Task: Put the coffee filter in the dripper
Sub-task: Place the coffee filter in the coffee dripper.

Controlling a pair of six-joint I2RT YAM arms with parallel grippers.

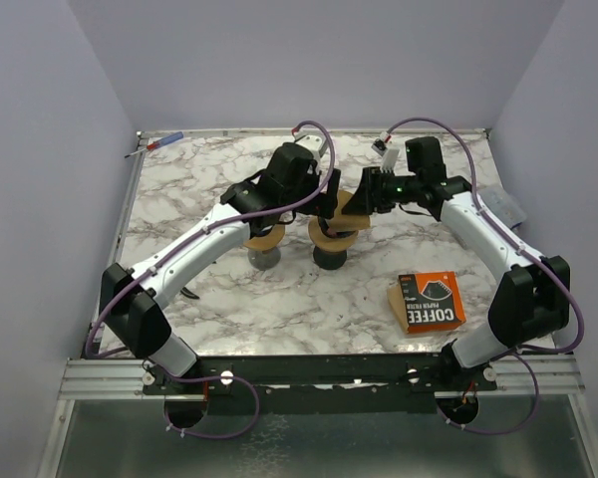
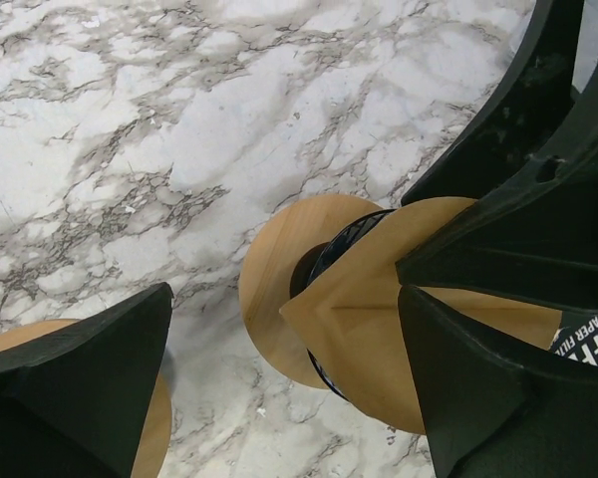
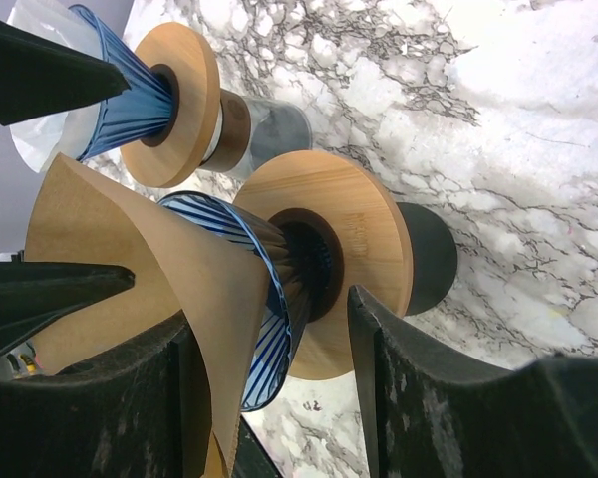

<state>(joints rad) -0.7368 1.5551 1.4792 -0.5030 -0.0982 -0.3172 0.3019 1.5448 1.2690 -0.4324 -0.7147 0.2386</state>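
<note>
Coffee filter (image 1: 351,209): brown paper, folded to a cone, sitting at the mouth of the dripper (image 1: 331,244) near desk (image 1: 209,299) centre. It is tilted and draped over the rim at the 1 o'clock side, not seated down inside. Right wrist view: the paper lies over the blue ribbed cone, with a wooden collar (image 3: 364,239) below the cone and a dark base (image 3: 429,264) under that. Left tool (image 1: 324,199): fingers (image 2: 80,388) wide apart, straddling dripper and filter from the 11 o'clock side. One finger lies over the paper's edge in the left wrist view; cannot tell whether it touches. Right tool (image 1: 367,194): comes in from 2 o'clock, fingers (image 3: 458,398) apart with the collar showing in the gap. The filter's lower edge runs down beside the inner face of one finger; cannot tell whether it is in contact. Second dripper (image 1: 267,239), same blue cone and wooden collar, stands just beside the first at its 9 o'clock. Orange coffee-filter box (image 1: 427,301) lies flat at 4 o'clock, well apart. Red-and-blue-handled screwdriver (image 1: 154,145) lies at the far desk edge, 10 o'clock.
</note>
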